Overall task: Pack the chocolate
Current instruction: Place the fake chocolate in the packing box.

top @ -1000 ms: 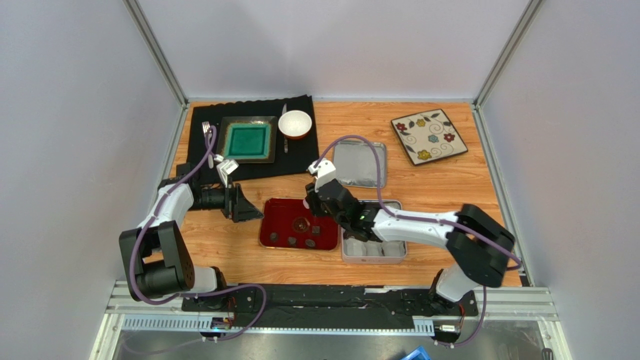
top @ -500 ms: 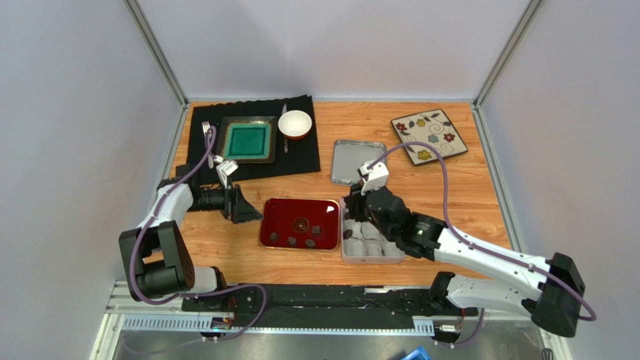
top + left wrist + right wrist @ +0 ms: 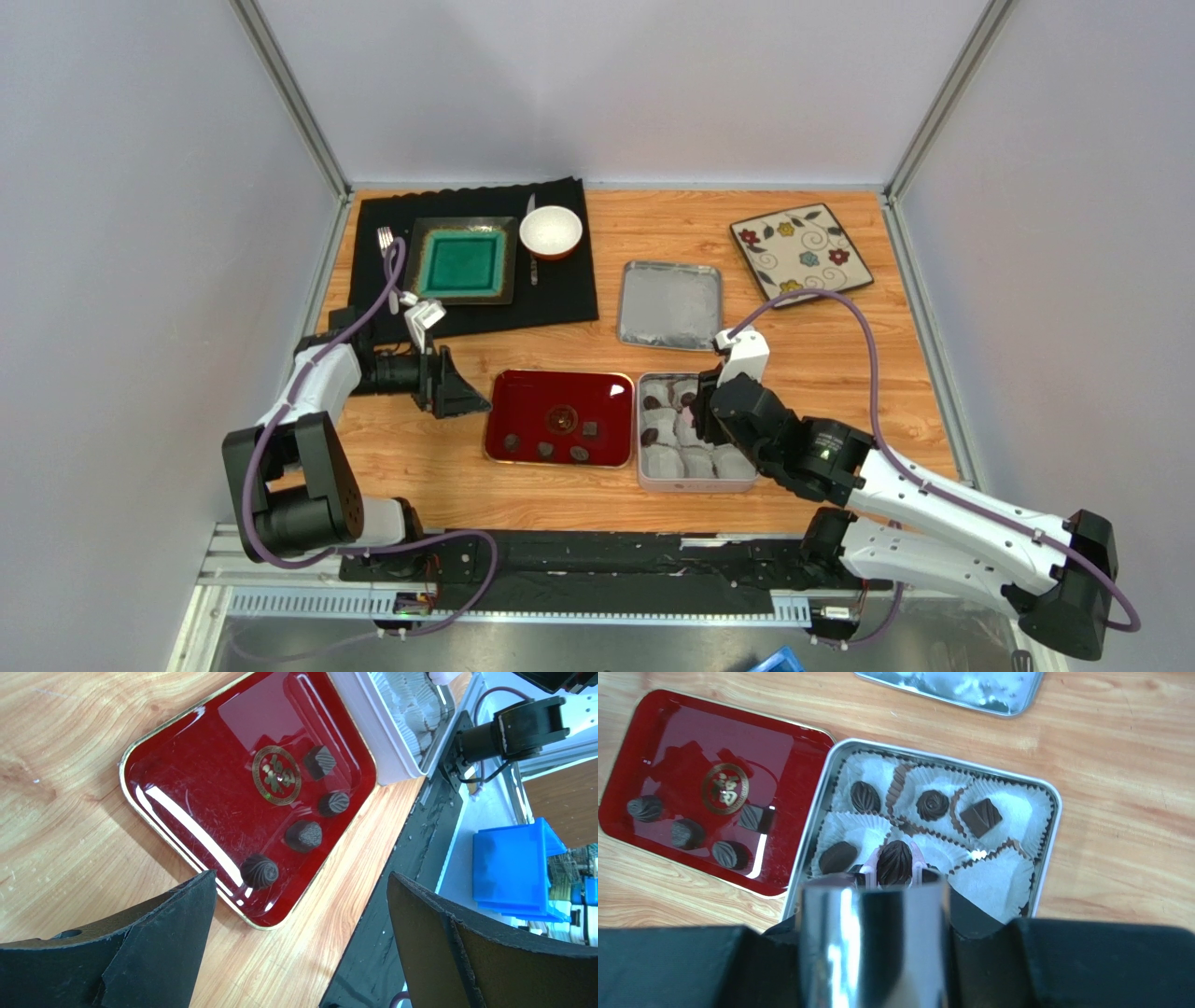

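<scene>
**Right gripper (image 3: 895, 871) pinches one chocolate with tongs over the tin**

Its two fingers (image 3: 917, 870) are closed to a narrow gap on metal tongs, and a dark oval chocolate (image 3: 894, 859) sits squarely between their pink tips. In the top view the arm reaches in from the right, and the gripper hangs over the open tin (image 3: 697, 485), roughly above the middle row of white paper cups (image 3: 1018, 882). Whether the held piece touches the paper cannot be told.

Four other chocolates already lie in cups. One (image 3: 838, 857) is just left of the held piece in the same row. Three fill the far row — two rounded ones (image 3: 865, 796) and a square one (image 3: 980, 815) at the right end.

The red tray (image 3: 668, 728) stands close against the tin's left wall. Four loose pieces (image 3: 687, 834) are bunched toward its near edge, all well to the left of the right gripper.

The left gripper (image 3: 300, 882) sits low over the table just left of the tray, its jaws spread wide and gripping nothing. In its wrist view the four tray pieces show in the gap between its fingers, ahead of the tips.

The tin's lid (image 3: 671, 305) lies flat on the wood behind the tin, apart from it.
</scene>
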Controlling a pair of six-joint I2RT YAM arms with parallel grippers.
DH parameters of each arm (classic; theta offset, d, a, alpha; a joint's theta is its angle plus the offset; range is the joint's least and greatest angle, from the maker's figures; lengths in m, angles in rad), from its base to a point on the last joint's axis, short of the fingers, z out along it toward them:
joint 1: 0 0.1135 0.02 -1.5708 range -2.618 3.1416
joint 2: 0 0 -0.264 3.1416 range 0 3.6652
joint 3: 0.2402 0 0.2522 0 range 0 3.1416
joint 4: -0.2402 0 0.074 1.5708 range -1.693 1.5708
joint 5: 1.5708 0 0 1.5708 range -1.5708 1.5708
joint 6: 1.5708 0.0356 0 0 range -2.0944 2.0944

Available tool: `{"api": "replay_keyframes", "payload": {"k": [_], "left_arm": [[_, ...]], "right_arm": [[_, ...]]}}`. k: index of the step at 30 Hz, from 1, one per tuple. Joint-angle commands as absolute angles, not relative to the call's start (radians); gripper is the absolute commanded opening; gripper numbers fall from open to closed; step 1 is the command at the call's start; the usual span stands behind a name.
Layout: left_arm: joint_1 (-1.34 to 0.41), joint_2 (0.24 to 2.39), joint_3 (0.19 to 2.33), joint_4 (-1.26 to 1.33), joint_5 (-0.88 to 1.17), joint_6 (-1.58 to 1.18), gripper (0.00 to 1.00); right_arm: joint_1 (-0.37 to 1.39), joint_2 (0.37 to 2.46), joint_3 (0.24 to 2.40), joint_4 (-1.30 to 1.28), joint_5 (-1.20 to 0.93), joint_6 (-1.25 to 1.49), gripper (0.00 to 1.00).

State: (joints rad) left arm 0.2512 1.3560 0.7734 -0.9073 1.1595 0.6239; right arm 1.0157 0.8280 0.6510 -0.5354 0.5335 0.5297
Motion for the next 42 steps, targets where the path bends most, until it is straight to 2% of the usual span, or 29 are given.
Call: {"api": "replay_keyframes", "payload": {"k": [1, 13, 16, 21, 25, 35, 42], "left_arm": [[0.258, 1.344, 0.753, -0.864, 1.132, 0.614, 0.99], [0.258, 1.342, 0.744, -0.867, 1.129, 0.624, 0.99], [0.258, 1.338, 0.746, -0.876, 1.129, 0.630, 0.99], [0.258, 1.333, 0.746, -0.884, 1.134, 0.635, 0.99], [0.258, 1.330, 0.747, -0.891, 1.135, 0.644, 0.99], [0.258, 1.322, 0.762, -0.914, 1.134, 0.663, 0.99], [0.259, 1.321, 0.765, -0.927, 1.132, 0.675, 0.99]], "right_arm": [[1.015, 0.833, 0.631, -0.577, 0.566, 0.604, 0.03], [1.015, 0.897, 0.597, -0.489, 0.566, 0.603, 0.09], [1.015, 0.899, 0.594, -0.465, 0.574, 0.594, 0.16], [1.015, 0.897, 0.592, -0.442, 0.580, 0.581, 0.20], [1.015, 0.899, 0.589, -0.430, 0.581, 0.572, 0.31], [1.015, 0.917, 0.589, -0.405, 0.588, 0.565, 0.39], [1.015, 0.899, 0.586, -0.413, 0.597, 0.565, 0.39]]}}
